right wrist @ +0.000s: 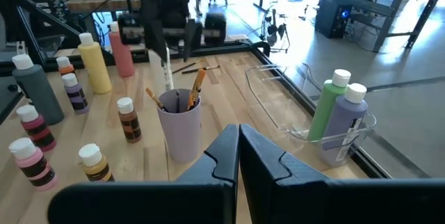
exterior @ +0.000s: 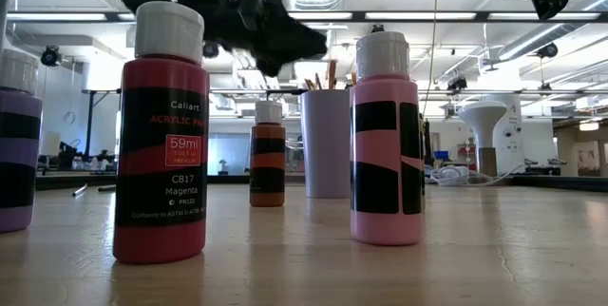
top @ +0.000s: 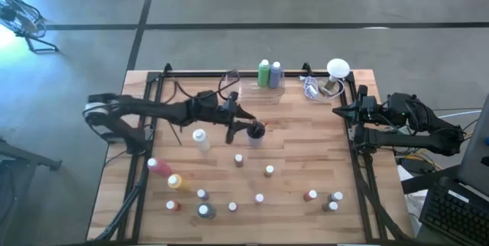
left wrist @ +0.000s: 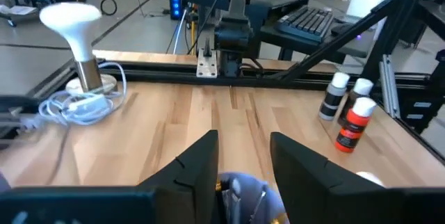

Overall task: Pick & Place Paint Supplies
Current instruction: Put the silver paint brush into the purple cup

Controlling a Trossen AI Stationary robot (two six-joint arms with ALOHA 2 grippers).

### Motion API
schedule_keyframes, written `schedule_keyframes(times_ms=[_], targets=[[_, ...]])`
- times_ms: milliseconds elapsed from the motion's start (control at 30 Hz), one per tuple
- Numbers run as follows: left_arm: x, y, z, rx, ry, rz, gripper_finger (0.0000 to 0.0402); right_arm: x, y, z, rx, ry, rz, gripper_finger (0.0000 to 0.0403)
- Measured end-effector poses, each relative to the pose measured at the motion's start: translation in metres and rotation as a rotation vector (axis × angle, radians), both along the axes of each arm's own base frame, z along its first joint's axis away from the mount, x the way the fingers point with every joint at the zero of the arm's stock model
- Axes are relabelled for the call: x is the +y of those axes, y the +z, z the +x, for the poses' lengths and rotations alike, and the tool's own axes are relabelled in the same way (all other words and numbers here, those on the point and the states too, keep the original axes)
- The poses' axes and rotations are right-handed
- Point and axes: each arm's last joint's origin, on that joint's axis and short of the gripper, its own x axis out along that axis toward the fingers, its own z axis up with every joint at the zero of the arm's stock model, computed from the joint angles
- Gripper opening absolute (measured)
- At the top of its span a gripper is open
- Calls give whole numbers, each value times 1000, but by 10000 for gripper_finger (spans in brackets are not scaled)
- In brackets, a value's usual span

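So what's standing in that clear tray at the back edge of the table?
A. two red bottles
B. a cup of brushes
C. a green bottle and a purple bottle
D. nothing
C: the clear tray holds a tall green bottle and a tall purple bottle side by side; the brush cup stands on the table outside it.

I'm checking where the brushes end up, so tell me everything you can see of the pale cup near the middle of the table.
The cup is a plain lavender-grey cylinder, plastic by its look, upright on the wooden table near its middle, open at the top. Several paintbrushes stand slanted inside it, handles leaning on its rim. The left gripper hangs just above it with its fingers apart; whether it touches the cup or a brush cannot be told. Small paint bottles stand around the cup, none touching it.
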Motion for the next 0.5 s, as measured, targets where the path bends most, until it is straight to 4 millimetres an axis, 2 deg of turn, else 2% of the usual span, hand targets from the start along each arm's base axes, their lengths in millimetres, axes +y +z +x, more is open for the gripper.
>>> schedule_keyframes(times_ms=[267, 400, 500], targets=[[-5, 61, -35, 66, 48, 66, 138, 0, 0, 0, 1, 0, 0, 8], [-5, 85, -58, 91, 182, 108, 138, 0, 0, 0, 0, 0, 0, 8], [-3, 99, -76, 131, 378, 111, 138, 0, 0, 0, 0, 0, 1, 8]])
